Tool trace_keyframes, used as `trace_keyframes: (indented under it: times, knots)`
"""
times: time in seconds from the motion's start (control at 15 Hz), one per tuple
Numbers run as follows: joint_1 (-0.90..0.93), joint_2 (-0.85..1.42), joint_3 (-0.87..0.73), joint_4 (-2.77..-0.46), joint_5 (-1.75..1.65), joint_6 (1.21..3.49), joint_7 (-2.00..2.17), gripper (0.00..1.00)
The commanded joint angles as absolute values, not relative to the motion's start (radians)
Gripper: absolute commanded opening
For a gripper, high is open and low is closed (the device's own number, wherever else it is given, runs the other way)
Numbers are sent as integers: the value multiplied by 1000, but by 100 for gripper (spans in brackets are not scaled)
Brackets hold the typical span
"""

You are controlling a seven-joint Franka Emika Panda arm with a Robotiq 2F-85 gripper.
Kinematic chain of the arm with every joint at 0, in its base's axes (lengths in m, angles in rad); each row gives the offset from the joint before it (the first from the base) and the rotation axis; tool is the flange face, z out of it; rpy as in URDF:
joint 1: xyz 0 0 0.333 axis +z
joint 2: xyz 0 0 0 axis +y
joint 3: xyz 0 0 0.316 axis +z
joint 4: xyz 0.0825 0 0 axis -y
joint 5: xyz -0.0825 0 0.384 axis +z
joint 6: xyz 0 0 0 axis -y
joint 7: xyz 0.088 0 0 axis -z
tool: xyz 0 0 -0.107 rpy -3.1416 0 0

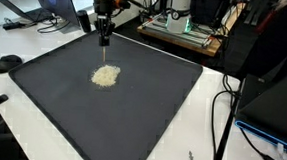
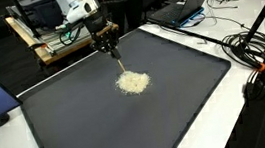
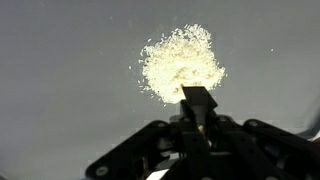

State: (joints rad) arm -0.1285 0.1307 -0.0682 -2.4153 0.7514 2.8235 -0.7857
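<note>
A small pile of pale grains (image 1: 105, 77) (image 2: 132, 82) (image 3: 180, 62) lies on a large dark mat (image 1: 151, 116) (image 2: 89, 129). In both exterior views my gripper (image 1: 103, 34) (image 2: 109, 44) hangs above the far side of the pile, shut on a thin light brown tool (image 1: 104, 51) (image 2: 117, 58). The tool points down, and its tip ends just above or at the edge of the grains. In the wrist view the gripper (image 3: 197, 125) fills the lower part, and the flat black end (image 3: 197, 100) of its fingers sticks out over the near rim of the pile.
The mat covers a white table. A laptop (image 1: 48, 4) (image 2: 185, 8) and a wooden rack of electronics (image 1: 182, 27) (image 2: 43, 39) stand beyond the mat's far edge. Cables (image 1: 222, 105) (image 2: 257, 60) trail along one side. A black round object (image 1: 6, 63) rests off the mat's corner.
</note>
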Motion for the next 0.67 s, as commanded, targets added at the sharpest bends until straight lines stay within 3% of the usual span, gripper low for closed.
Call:
trace_keyframes:
  times: [0.0,0.6]
  knots:
    - [-104,73,-82,-2458,621,2835,-728,3]
    - [-79,32,-82,-2472,287,2852,-583,3]
